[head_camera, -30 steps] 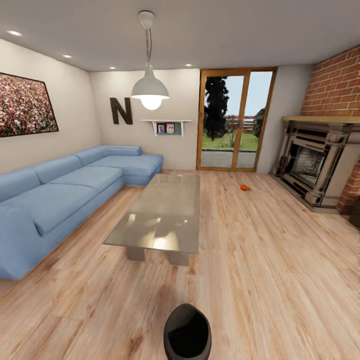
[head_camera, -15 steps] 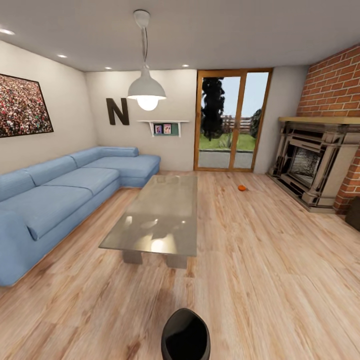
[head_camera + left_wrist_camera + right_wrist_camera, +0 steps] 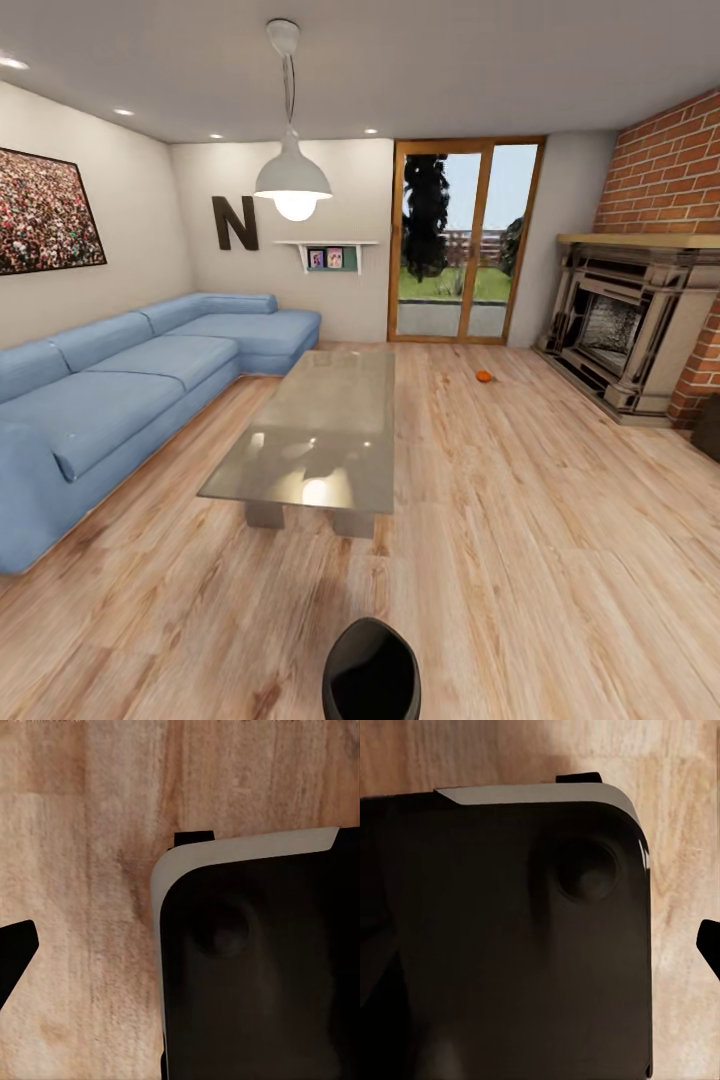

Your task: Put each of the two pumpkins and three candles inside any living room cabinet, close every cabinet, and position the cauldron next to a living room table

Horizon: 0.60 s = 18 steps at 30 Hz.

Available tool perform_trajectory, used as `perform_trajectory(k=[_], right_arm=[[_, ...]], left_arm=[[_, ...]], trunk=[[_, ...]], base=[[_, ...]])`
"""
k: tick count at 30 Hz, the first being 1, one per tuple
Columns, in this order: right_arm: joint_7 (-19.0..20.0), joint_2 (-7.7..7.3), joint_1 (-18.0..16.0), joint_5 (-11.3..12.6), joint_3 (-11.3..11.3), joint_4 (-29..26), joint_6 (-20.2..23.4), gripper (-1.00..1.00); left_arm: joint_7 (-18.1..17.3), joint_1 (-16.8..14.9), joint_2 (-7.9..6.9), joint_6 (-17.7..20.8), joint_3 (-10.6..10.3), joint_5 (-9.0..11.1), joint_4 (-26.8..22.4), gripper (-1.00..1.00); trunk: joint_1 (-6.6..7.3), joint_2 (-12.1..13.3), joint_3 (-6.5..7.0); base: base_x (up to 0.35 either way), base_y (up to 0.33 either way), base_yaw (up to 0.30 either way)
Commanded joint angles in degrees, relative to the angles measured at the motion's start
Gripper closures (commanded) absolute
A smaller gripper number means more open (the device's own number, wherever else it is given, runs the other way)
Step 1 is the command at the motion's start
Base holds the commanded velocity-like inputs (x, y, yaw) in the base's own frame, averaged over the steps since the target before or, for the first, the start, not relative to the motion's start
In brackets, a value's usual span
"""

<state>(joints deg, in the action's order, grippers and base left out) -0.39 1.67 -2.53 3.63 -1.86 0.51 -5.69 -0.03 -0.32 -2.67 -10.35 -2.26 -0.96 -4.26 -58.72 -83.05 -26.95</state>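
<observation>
**Q:** What is nearest?

**A:** The wrist cameras look straight down at the plank floor (image 3: 82, 832) on the near side of the table. A black base (image 3: 502, 967) with a pale edge, which I take to be the robot's own, lies under both arms. The arms appear tucked in, probably for driving. A dark tip by the left gripper (image 3: 15, 956) and another by the right gripper (image 3: 711, 949) are likely one finger each. Whether either pair of jaws is open or closed I cannot tell, and nothing is seen held.

**Q:** And from the head?

**A:** A black rounded shape (image 3: 371, 668) sits lowest, nearer than the table — probably part of the robot, though I can't be sure. Next comes the table (image 3: 320, 430), low with a grey glossy top. Its long axis runs away from the viewer toward the glass door (image 3: 465, 240) beyond its far end. A blue sofa (image 3: 130, 390) runs along the table's left side.

**Q:** Where is a task thing?

**A:** One pumpkin (image 3: 484, 376) lies on bare floor to the right of the table's far corner, near it but apart. It sits between the table and the fireplace (image 3: 625, 330), which stands well to the table's right. It seems simply left on the floor, with open floor on every side I can see.

**Q:** Which way does it point?

**A:** It is too small to show its stem. It reads as a round orange dot with no long axis to line up.
</observation>
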Motion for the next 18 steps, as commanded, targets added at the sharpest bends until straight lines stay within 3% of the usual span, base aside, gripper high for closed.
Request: perform_trajectory(k=[1,18], right_arm=[[-0.04,0.01,-0.05,0.39,-0.19,0.11,-0.32,-1.0],[-0.05,-0.11,-0.03,0.95,-0.67,0.39,-0.24,-1.0]], left_arm=[[0.01,-0.03,-0.01,-0.19,-0.2,-0.1,0.04,-1.0],[0.03,-0.03,0.12,-0.21,-0.13,-0.18,0.04,-1.0]], trunk=[[-0.01,-0.03,-0.04],[-0.01,-0.03,0.33]], base=[[0.125,0.0,0.0],[0.034,0.0,0.0]])
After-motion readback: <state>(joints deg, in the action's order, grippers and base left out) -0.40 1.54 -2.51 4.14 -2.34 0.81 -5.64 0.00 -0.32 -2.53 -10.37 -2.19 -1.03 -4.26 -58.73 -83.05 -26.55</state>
